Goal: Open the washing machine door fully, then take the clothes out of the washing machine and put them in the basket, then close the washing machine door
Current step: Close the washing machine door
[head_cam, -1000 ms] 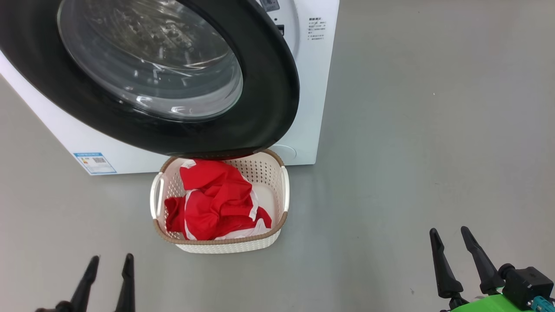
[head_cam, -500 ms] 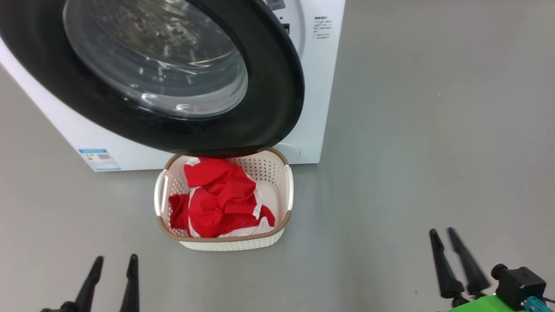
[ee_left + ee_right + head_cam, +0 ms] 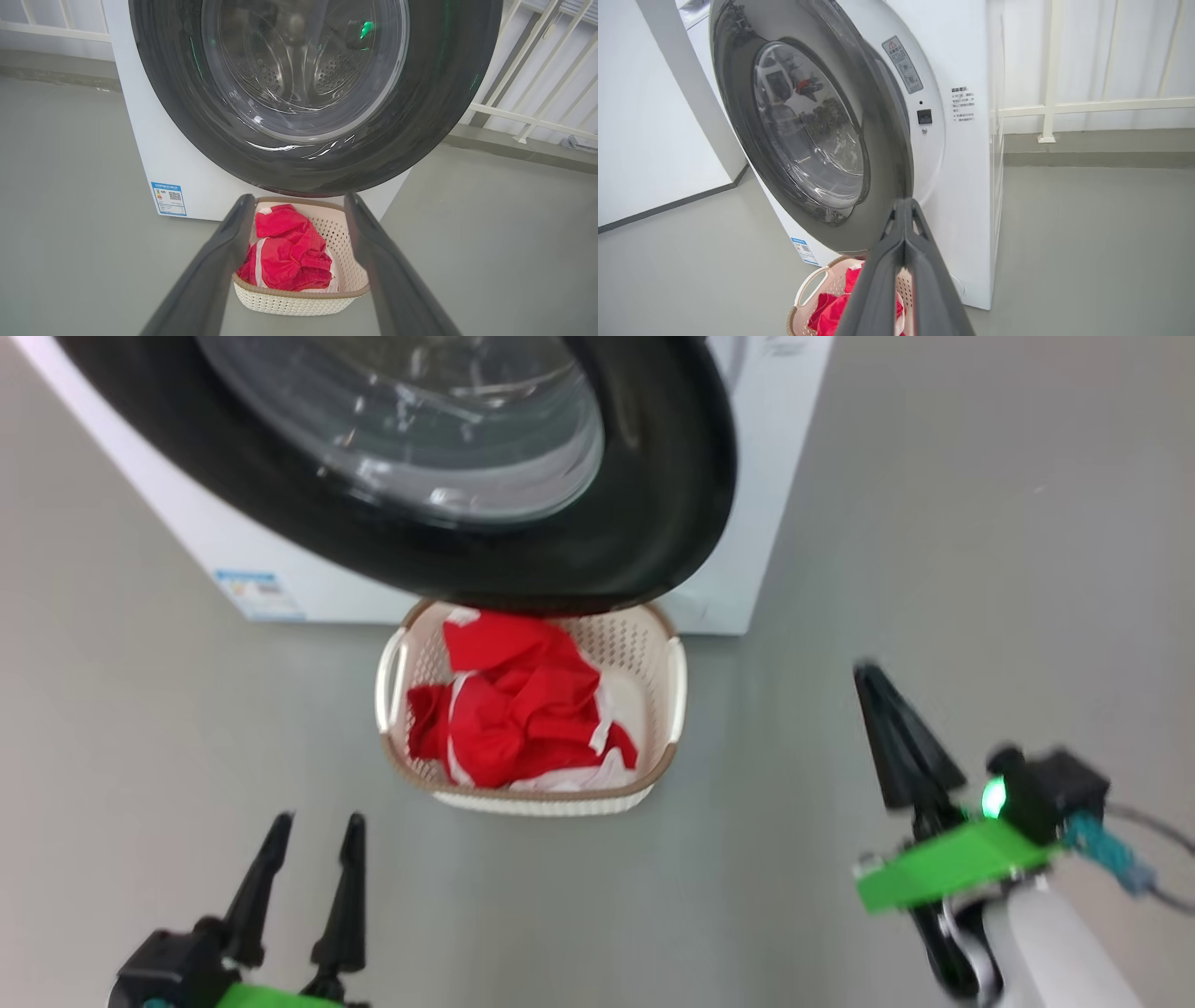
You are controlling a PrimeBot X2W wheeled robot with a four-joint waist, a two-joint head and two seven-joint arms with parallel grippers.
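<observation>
1. Right gripper (image 3: 873,686), its two long dark fingers pressed together with nothing between them, is raised at the right above the smooth grey floor (image 3: 980,504). The left gripper (image 3: 317,826) is held low at the left, fingers spread and empty.
2. Beyond both, the small cream-white perforated plastic basket (image 3: 674,665) with its brown woven-look rim is set on the floor. The soft bright red clothes (image 3: 523,719) with white trim are heaped inside it.
3. Farther on, the large round washing machine door (image 3: 653,523), with a glossy black rim around bulging clear glass, is swung out from the big white front-loading washing machine (image 3: 780,523). Its lower rim overhangs the basket's far end.
4. Closing is judged to be the step left. A push with the narrow joined fingertips could slide off the slick curved rim, so the latch might not be caught.
5. A low arm path could knock the light basket or snag the raised fabric.
6. Through the glass the steel drum (image 3: 289,70) appears bare, though reflections make this uncertain. A garment left inside would be shut in.
</observation>
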